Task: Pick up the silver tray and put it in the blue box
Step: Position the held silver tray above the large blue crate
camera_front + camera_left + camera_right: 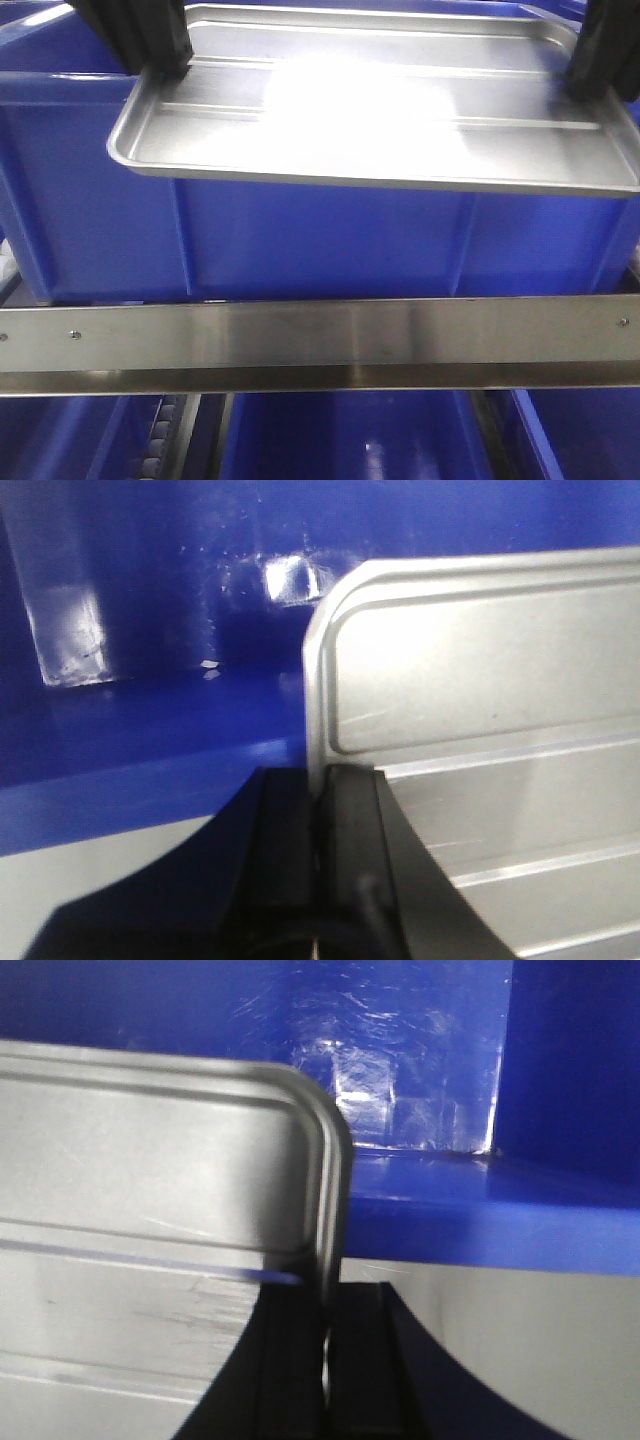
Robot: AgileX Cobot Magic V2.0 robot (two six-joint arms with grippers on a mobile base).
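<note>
The silver tray [380, 110] is held over the blue box [300, 245] — opposite short rims are clamped by the left gripper [165, 62] and right gripper [592, 85], both closed on it, so tilt is prevented

A blown-out white glare patch covers the middle of the silver tray [380, 120]. Both wrist views are soft and slightly blurred, with pale reflections on the blue box [150, 540] wall.

Shiny silver tray [400, 150] with pale glare; glossy deep blue box [300, 245].
</note>
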